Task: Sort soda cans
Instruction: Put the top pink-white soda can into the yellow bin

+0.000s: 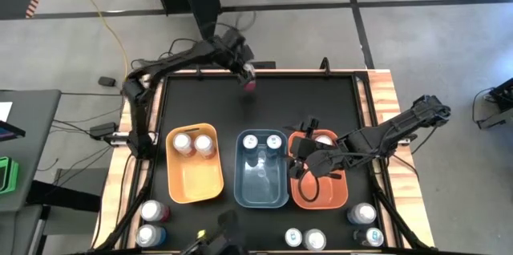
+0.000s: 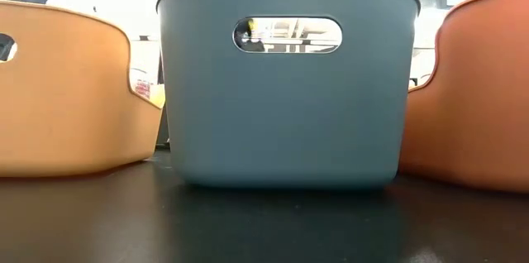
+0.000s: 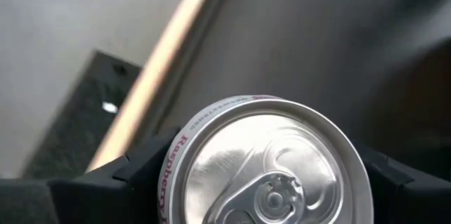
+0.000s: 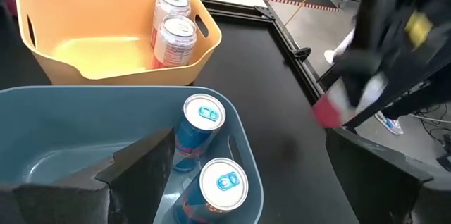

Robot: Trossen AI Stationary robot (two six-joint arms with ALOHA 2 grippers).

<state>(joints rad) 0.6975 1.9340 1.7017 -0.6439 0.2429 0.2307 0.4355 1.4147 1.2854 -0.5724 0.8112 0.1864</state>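
The blue bin stands nearest, between the orange bin on its left and the red-orange bin on its right. At the counter's far edge the left gripper has its fingers closed around a red soda can. The right gripper hangs with fingers wide between the blue and red-orange bins. Other cans stand along the near edge.
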